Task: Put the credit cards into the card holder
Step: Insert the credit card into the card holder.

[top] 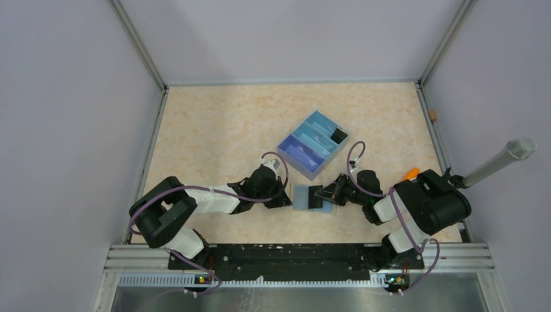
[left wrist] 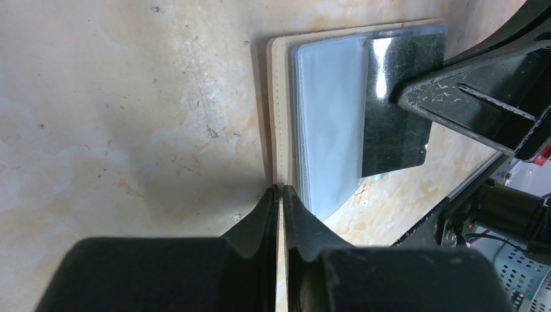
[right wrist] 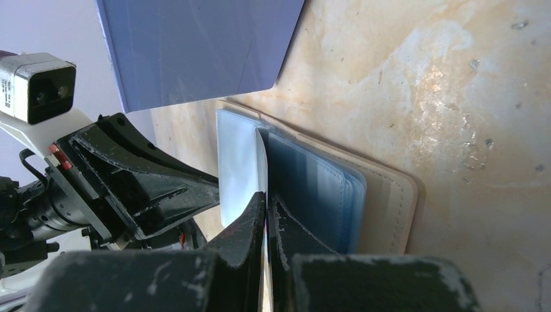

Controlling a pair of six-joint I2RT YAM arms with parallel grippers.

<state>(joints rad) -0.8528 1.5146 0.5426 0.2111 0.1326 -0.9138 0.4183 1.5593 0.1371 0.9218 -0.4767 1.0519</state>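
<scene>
Near the table's front edge, between my two arms, the card holder lies open. My left gripper is pinched almost closed on its beige cover edge, pinning it down. My right gripper is clamped tight on a dark credit card lying over the clear sleeves. I should level the card, find a pocket mouth, and slide it in gently. Beyond sits the blue tray.
</scene>
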